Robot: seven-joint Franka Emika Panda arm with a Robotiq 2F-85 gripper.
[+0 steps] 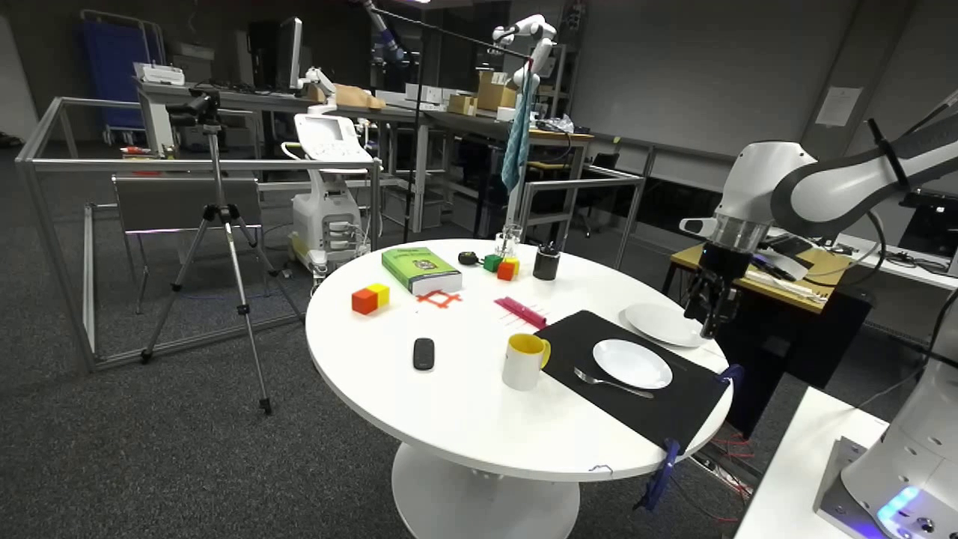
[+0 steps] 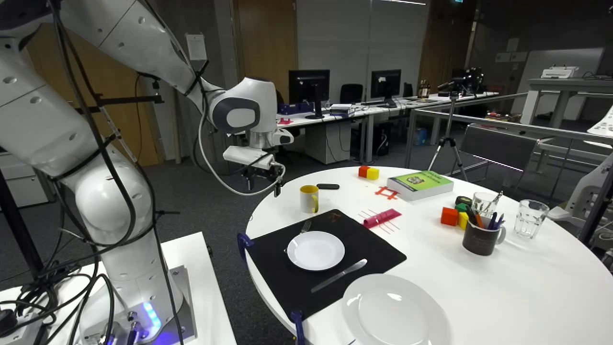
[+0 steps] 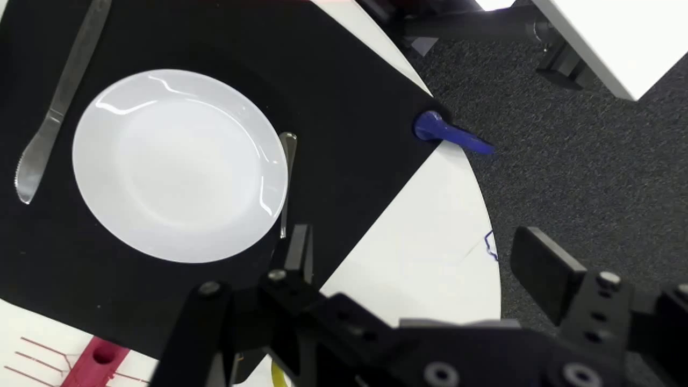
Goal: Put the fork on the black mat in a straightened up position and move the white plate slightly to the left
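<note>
The white plate (image 1: 632,364) lies on the black mat (image 1: 658,423); both also show in an exterior view, plate (image 2: 316,250) and mat (image 2: 366,237), and in the wrist view, plate (image 3: 188,166) and mat (image 3: 349,107). The fork (image 1: 612,383) lies on the mat along the plate's edge. In an exterior view its tines (image 2: 306,226) stick out past the plate. In the wrist view its handle (image 3: 288,148) touches or passes under the rim; the tines are hidden. My gripper (image 3: 422,258) is open and empty, above the table edge. It also shows in both exterior views (image 1: 707,314) (image 2: 264,187).
A knife (image 2: 339,275) lies on the mat across from the fork. A larger white plate (image 2: 392,311) stands beside the mat. A white-and-yellow mug (image 1: 522,367) stands near the mat corner. Blue clamps (image 1: 660,471) hold the mat at the table edge. A pink holder (image 2: 381,218) lies nearby.
</note>
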